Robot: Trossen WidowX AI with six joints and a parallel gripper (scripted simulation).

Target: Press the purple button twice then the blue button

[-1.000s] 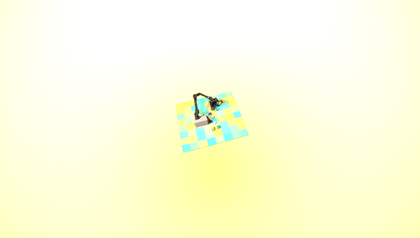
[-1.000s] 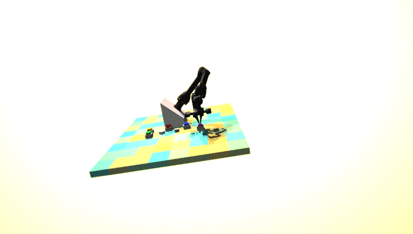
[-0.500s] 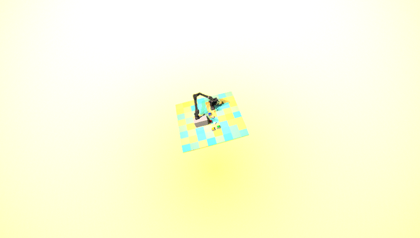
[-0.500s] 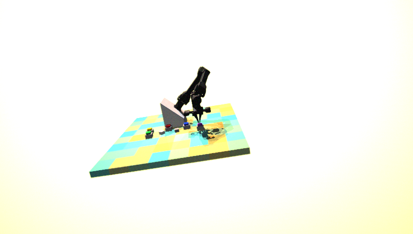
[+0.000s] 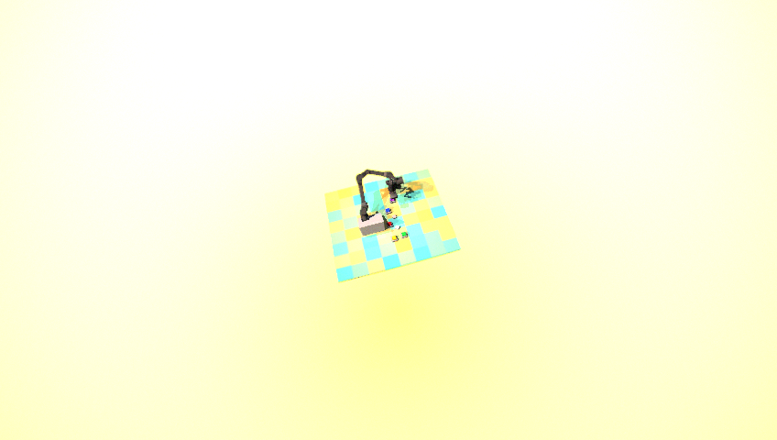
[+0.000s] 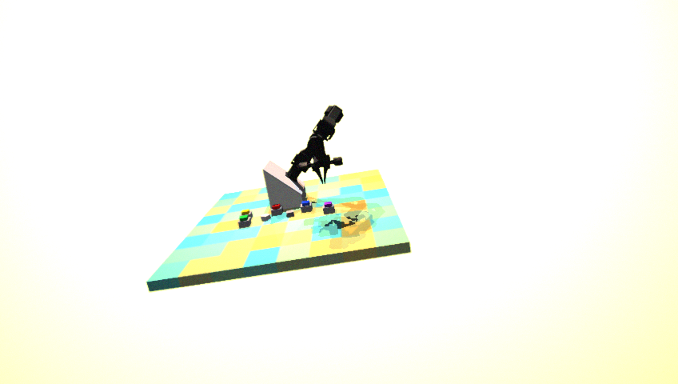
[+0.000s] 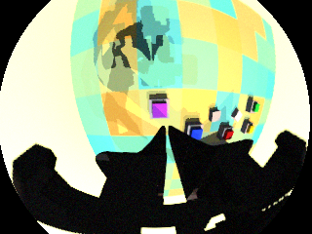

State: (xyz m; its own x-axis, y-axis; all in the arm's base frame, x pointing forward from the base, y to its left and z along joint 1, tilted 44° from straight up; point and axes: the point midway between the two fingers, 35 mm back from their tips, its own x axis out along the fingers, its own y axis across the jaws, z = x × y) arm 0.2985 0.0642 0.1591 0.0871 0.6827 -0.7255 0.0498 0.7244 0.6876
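Observation:
The purple button point(image 5: 392, 200) point(image 6: 328, 204) point(image 7: 159, 109) stands on a dark base on the checkered board point(image 5: 344, 272) point(image 6: 266, 257) and is raised, with nothing on it. The blue button point(image 5: 388, 210) point(image 6: 305, 202) point(image 7: 196, 133) stands beside it, nearer the arm's base, also raised. My gripper point(image 6: 324, 182) point(image 7: 166, 129) is shut and empty, pointing down. Its tips hang well above the board, clear of both buttons. In the wrist view the tips show between the purple and the blue button, and part of the blue button's base is close to the right finger.
A red button point(image 5: 389, 224) point(image 6: 276, 206) point(image 7: 228, 134), a yellow button point(image 5: 394, 237) point(image 6: 245, 211) point(image 7: 251, 129) and a green button point(image 5: 403, 234) point(image 6: 244, 218) point(image 7: 256, 106) stand beyond the blue one. A pinkish block point(image 6: 290, 214) point(image 7: 214, 115) and a white block point(image 6: 265, 217) point(image 7: 237, 114) lie among them.

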